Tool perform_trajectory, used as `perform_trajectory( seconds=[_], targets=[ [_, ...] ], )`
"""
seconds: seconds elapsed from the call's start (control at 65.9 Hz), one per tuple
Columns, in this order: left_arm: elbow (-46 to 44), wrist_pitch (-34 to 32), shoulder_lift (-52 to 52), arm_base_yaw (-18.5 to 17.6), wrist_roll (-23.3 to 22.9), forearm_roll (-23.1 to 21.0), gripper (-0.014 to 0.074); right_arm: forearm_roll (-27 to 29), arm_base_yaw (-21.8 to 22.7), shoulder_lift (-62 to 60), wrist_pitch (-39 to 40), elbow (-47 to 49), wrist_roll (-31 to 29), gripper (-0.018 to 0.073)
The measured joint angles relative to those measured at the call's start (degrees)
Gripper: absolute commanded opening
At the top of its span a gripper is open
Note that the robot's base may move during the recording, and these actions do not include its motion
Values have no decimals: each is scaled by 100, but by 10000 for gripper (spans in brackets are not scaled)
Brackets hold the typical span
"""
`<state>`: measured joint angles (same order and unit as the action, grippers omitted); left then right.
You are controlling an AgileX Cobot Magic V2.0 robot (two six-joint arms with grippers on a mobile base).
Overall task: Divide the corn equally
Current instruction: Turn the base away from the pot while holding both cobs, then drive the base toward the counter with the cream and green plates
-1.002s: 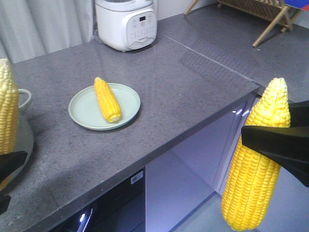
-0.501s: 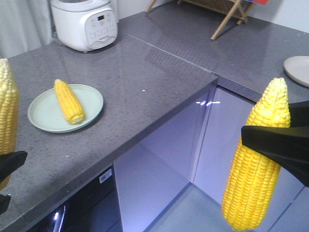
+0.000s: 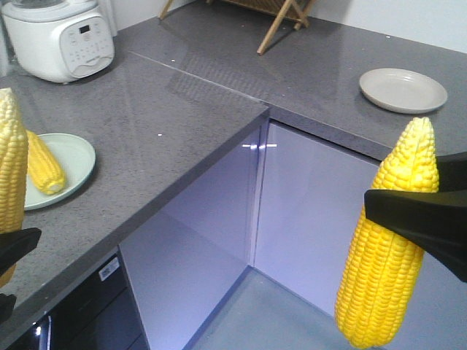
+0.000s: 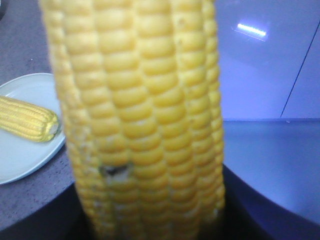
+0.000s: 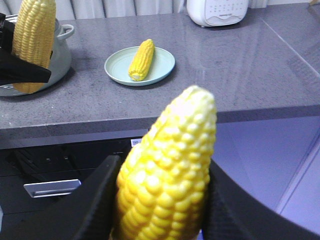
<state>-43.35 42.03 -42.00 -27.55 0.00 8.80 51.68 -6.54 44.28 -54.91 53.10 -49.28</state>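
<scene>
Three corn cobs show. One yellow corn cob (image 3: 385,240) stands upright at the right, clamped mid-length by my right gripper (image 3: 416,219), which is shut on it; up close this cob (image 5: 167,170) sits between the black fingers (image 5: 95,200). My left gripper (image 3: 13,244) is shut on a paler cob (image 3: 10,168) at the left edge, which fills the left wrist view (image 4: 145,120). A third cob (image 3: 44,164) lies on the pale green plate (image 3: 76,157). An empty beige plate (image 3: 403,90) rests on the far counter at the back right.
A white rice cooker (image 3: 58,40) stands at the back left and a wooden rack (image 3: 281,18) behind it. The grey counter makes an L with its inner corner (image 3: 264,111) above lilac cabinet fronts. A grey pot (image 5: 61,52) sits behind the left cob.
The front view has swung right: the green plate and cooker slid toward the left edge, and the beige plate came into sight. Both held cobs keep their place in the frame.
</scene>
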Motion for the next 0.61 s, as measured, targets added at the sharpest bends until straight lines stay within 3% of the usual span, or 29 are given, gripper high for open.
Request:
perform_trajectory(
  seconds=[0.607],
  targets=[
    [0, 0, 0, 0, 0, 0, 317, 0, 0, 0, 0, 0, 0, 207]
  ],
)
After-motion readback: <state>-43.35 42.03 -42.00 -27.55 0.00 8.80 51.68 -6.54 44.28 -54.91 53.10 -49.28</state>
